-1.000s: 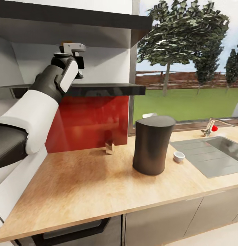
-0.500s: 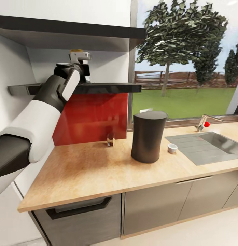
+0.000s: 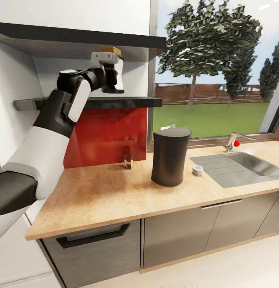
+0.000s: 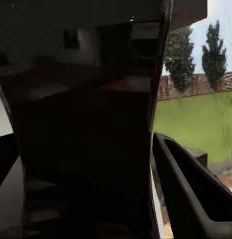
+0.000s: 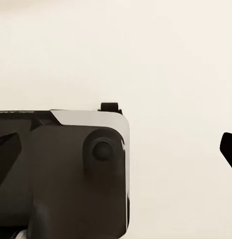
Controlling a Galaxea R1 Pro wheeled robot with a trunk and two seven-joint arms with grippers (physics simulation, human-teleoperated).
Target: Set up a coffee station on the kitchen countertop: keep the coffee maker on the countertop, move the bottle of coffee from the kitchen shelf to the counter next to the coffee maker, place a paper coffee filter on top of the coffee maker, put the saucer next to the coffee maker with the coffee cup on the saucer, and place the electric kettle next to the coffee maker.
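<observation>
Up at the shelf (image 3: 127, 102), my left gripper (image 3: 111, 78) has its fingers clenched around the upright bottle of coffee (image 3: 115, 68), held just above the board. Down and to the right stands the coffee maker (image 3: 169, 156) on the counter (image 3: 95, 200), a little right of centre in my view.

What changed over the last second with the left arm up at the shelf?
The left end effector has drawn out from the shelf toward the window side, bringing the bottle of coffee into plainer sight; the bottle looks held between the fingers. The camera also backed away, so the whole view shifted. The coffee maker, coffee cup and small glass kept their places on the countertop.
</observation>
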